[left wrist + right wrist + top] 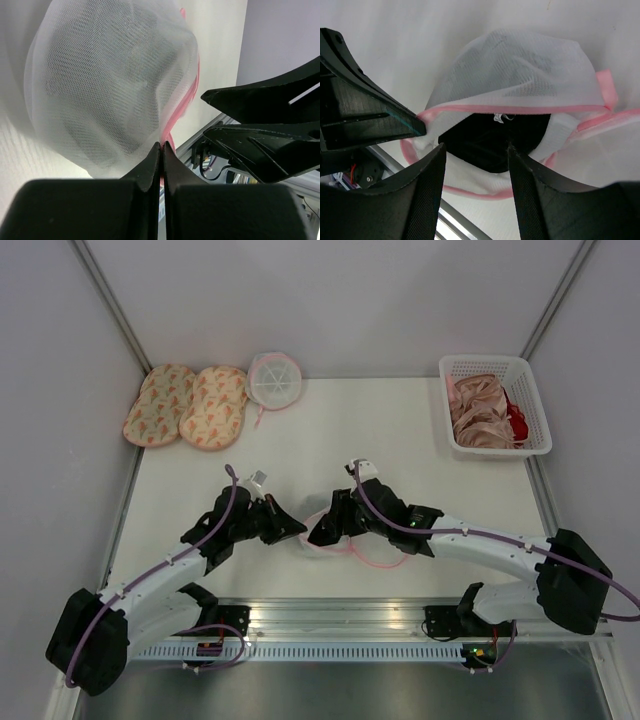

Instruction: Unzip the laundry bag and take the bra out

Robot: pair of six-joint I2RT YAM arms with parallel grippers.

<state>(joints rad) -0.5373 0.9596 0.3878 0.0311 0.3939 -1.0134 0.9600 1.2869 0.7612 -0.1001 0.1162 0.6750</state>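
The laundry bag (318, 545) lies on the table between my two grippers, its white mesh dome filling the left wrist view (110, 85). Its pink-edged zip mouth (520, 108) gapes open, and the black bra (490, 142) shows inside. My left gripper (162, 146) is shut on the bag's pink edging and sits at the bag's left side (299, 532). My right gripper (475, 148) is open, with its fingers on either side of the open mouth just in front of the bra, at the bag's right side (318, 533). A pink strap (378, 562) trails to the right.
A white basket (528, 380) with beige-pink garments and a red one stands at the back right. Two patterned pouches (190, 405) and a round ribbed pouch (273, 378) lie at the back left. A metal rail (330, 618) runs along the near edge.
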